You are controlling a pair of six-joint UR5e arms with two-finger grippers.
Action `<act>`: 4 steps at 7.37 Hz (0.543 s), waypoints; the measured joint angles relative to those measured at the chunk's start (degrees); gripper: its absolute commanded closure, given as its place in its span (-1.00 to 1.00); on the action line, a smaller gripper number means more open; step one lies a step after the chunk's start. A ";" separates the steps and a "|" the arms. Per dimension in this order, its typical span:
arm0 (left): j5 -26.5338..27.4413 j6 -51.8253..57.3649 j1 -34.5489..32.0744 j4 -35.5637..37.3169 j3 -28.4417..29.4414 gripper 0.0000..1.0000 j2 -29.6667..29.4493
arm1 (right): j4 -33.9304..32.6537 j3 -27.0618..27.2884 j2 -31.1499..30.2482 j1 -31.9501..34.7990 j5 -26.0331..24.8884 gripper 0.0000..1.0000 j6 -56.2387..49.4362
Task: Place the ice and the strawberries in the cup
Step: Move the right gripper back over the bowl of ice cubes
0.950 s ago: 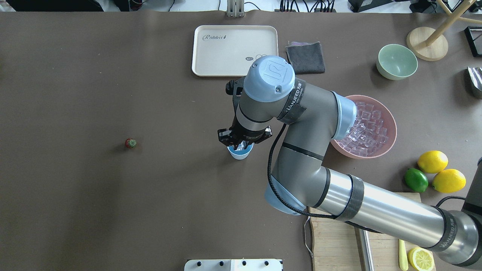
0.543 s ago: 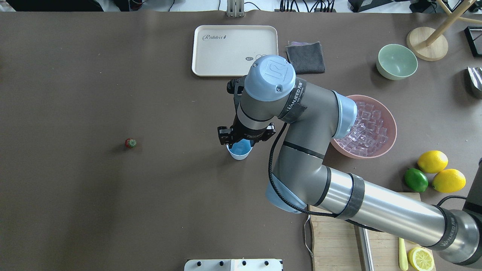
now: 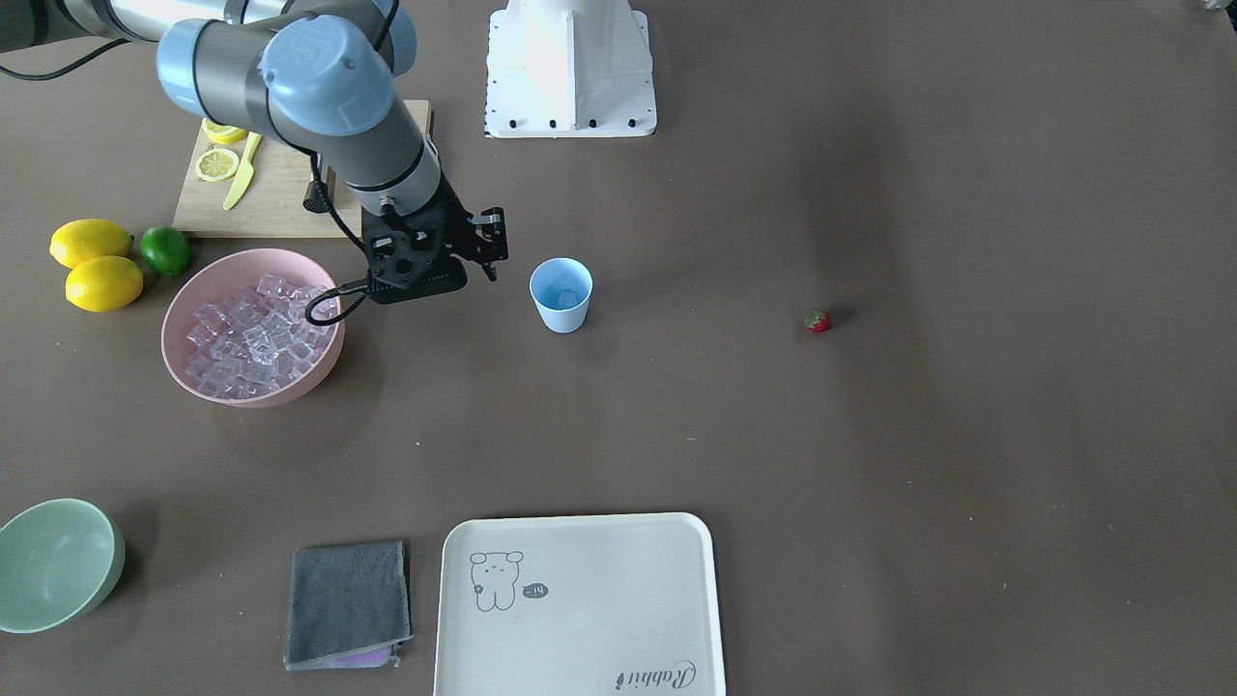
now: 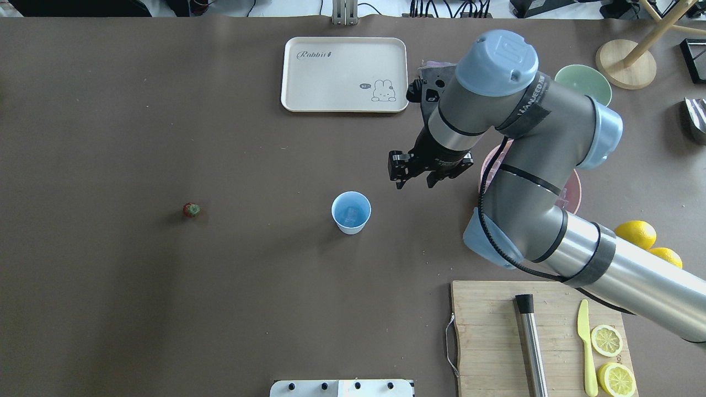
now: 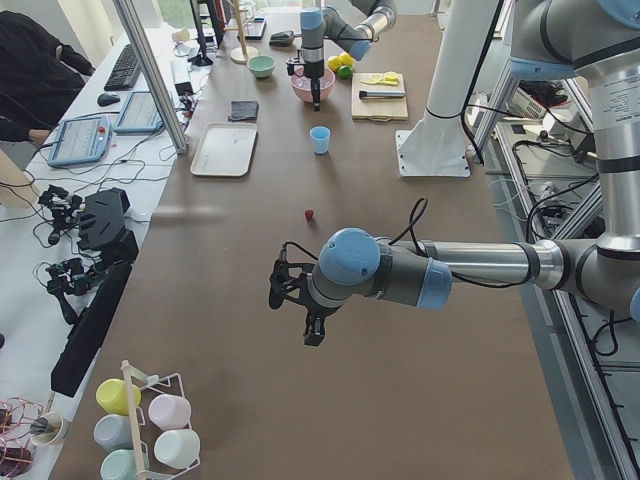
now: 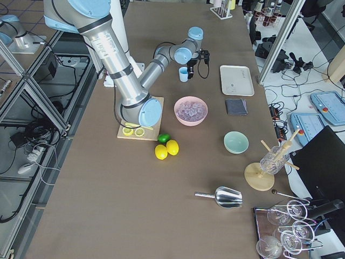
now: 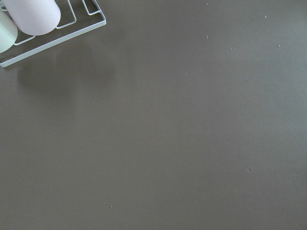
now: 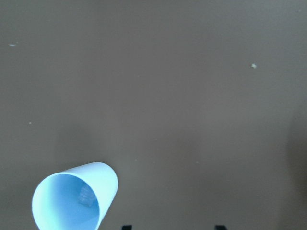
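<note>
- A long brown bench (image 4: 165, 303) runs the length of the room, with desks and screens along one side.
- Nearest, from the end at the robot's left, stands a wire rack (image 5: 150, 420) of pastel mugs; I can't count them surely.
- Next comes the left tool (image 5: 311, 333), hanging above bare bench. From here I cannot tell whether its fingers are spread or pressed together.
- One strawberry (image 4: 191, 209) lies alone on the bench, well apart from everything else.
- One light blue cup (image 4: 351, 212) stands upright mid-bench, with a single piece of ice (image 3: 568, 297) at its bottom.
- The right tool (image 4: 415, 181) hovers between the cup and the pink bowl (image 3: 290, 387), touching neither. Its two fingers are spread wide and nothing sits between them.
- The pink bowl holds a heap of ice cubes (image 3: 253, 333), too many to count.
- On the robot's side is one wooden board (image 4: 485, 331), carrying two lemon halves (image 4: 606, 340), one yellow knife (image 4: 586, 347) and one steel rod (image 4: 532, 342).
- Beside the pink bowl lie two whole lemons (image 3: 90, 242) and one lime (image 3: 165, 249), close together.
- Along the operators' edge sit one cream tray (image 4: 342, 74), one folded grey cloth (image 3: 348, 604) and, farthest, one pale green bowl (image 3: 53, 565).
</note>
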 measured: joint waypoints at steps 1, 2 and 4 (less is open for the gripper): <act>-0.01 -0.02 0.00 0.00 0.01 -0.95 0.00 | 0.01 1.22 -3.23 3.02 2.74 -0.31 -2.64; -0.01 0.01 -0.02 -0.02 0.00 -0.95 0.01 | 0.02 2.84 -6.84 4.95 4.51 -0.70 -5.26; -0.01 0.12 -0.13 -0.24 0.04 -0.95 0.03 | 0.03 4.59 -12.73 6.18 5.83 -0.99 -8.68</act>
